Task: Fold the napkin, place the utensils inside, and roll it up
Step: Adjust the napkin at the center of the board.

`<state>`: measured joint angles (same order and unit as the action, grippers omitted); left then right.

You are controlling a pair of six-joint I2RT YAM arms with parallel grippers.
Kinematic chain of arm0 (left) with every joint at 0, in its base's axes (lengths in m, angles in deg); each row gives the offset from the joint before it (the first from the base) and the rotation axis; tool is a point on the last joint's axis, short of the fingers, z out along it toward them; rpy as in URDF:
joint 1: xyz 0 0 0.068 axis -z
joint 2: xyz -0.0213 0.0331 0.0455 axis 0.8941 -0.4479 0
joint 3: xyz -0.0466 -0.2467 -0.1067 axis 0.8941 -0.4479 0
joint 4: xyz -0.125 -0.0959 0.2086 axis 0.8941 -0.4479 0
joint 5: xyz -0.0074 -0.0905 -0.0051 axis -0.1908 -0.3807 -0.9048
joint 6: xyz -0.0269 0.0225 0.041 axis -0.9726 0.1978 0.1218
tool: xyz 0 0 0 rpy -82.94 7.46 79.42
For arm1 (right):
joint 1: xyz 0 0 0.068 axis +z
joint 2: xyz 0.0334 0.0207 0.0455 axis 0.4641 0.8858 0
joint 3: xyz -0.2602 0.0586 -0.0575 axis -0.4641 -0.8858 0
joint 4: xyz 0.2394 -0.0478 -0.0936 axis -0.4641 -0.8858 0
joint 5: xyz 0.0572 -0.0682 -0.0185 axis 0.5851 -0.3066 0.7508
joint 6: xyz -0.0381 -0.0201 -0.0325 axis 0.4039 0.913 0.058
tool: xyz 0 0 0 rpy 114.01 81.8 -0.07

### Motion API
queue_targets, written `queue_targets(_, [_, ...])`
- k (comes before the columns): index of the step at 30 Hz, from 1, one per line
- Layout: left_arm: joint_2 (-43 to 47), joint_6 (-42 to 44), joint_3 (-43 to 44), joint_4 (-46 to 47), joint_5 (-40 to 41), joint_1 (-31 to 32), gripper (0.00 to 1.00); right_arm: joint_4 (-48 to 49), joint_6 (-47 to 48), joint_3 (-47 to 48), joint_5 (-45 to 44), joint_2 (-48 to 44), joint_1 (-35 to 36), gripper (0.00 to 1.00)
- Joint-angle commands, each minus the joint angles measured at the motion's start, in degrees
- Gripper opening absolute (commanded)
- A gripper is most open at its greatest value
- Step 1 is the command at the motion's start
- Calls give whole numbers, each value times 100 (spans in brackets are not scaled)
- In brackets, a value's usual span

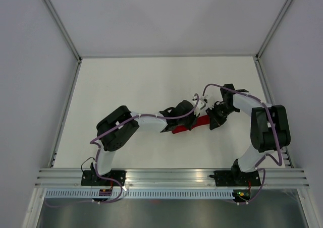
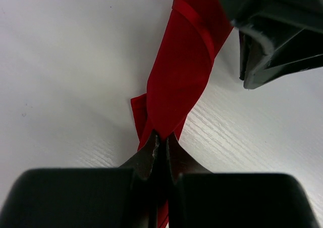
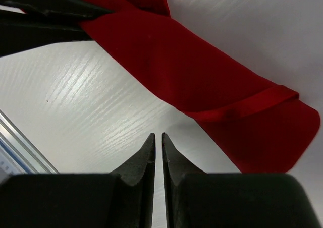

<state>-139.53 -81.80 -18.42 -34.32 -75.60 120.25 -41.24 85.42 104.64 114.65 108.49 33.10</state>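
At L wrist, jaws pinch napkin (image 2: 176, 81) near its middle; top cam hides grip.

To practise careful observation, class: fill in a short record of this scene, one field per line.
Napkin: red, rolled into a narrow bundle, over the white table
Left jaws: closed on the middle part of the napkin
Right jaws: almost together, nothing between them, not touching the napkin
Utensils: not visible
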Motion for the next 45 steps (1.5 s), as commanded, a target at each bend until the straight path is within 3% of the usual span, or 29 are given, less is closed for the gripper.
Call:
queue_targets(1, [-667, -594, -312, -1734, 160, 0, 2, 143, -223, 209, -16, 321, 61, 13])
queue_targets(13, [-781, -1894, -49, -1892, 406, 211, 3, 407, -961, 1307, -192, 1359, 325, 11])
queue_targets(22, [-1009, -2554, 250, -1840, 512, 290, 21, 626, -1401, 2054, -649, 2000, 641, 9])
queue_targets(30, [-1299, -2748, 557, -1830, 485, 282, 24, 565, -1585, 2792, -745, 2484, 711, 9])
queue_targets(45, [-1423, -2906, 584, -1725, 283, -131, 25, 635, -1788, 3268, -1035, 2722, 835, 8])
